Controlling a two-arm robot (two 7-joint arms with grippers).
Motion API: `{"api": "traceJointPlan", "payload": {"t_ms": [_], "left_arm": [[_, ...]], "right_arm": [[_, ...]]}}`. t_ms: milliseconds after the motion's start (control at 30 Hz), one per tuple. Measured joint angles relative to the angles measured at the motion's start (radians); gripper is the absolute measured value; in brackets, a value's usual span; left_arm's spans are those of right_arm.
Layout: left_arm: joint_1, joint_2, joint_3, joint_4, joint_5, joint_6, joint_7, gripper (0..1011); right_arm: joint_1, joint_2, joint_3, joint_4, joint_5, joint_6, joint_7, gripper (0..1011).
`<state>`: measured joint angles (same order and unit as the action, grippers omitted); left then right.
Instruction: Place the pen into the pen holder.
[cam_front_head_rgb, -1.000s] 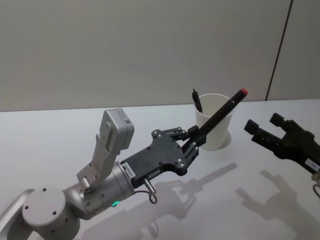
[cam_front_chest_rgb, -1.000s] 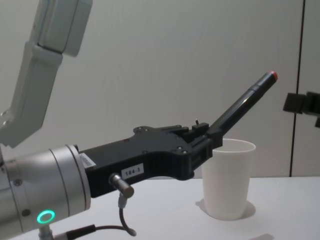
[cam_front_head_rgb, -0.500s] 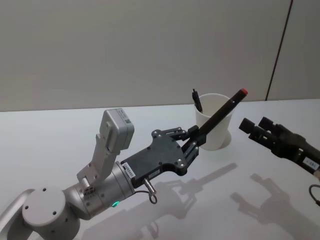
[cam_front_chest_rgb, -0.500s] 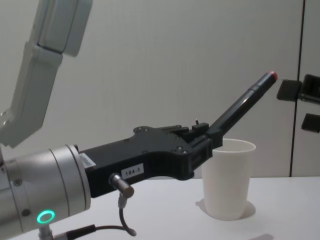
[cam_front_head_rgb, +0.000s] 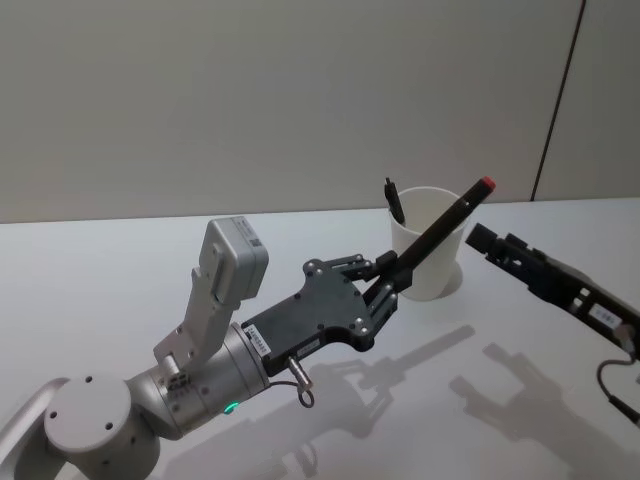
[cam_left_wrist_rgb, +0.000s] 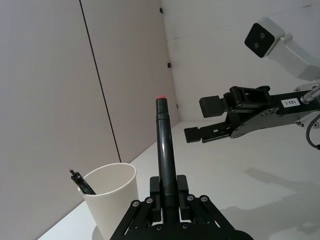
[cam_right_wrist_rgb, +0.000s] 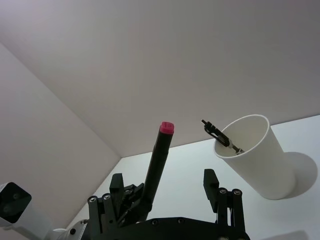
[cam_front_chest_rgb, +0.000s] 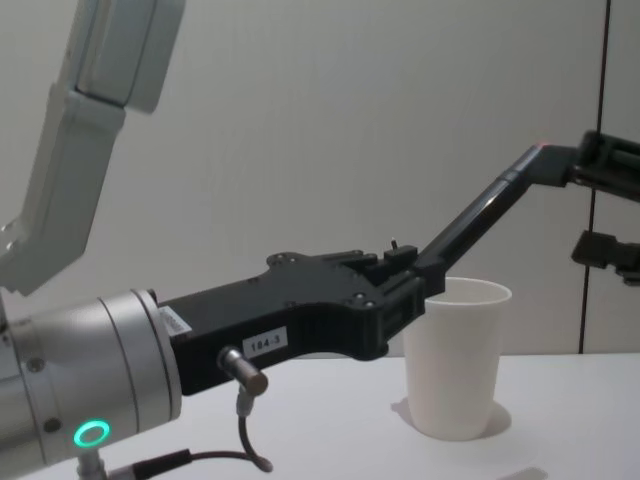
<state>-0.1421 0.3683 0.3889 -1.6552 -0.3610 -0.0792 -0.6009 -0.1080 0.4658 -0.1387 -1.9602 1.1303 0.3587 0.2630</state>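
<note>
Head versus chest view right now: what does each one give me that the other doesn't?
Head view adds: a look into the pen holder's mouth, a second pen leaning at its rim, and the right gripper off to the holder's right. Chest view adds heights: the pen's red tip sits level with the right gripper's upper finger, fingers open, well above the holder's rim. Shared: the left gripper shut on the pen, tilted up toward the right.

I'm getting soft, fairly bright light from above here; soft-edged grey shadows fall toward me across the plain white table (cam_front_head_rgb: 120, 270).
</note>
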Motion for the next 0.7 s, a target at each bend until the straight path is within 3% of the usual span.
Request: {"api": "traceJointPlan", "payload": {"t_ms": [700], "left_arm": [[0.0,0.0,0.0,0.0,0.0,0.0,0.0,188]], "right_arm": [[0.062,-0.073,-0.053,0.029,0.029,-0.009,-0.079,1001]]}}
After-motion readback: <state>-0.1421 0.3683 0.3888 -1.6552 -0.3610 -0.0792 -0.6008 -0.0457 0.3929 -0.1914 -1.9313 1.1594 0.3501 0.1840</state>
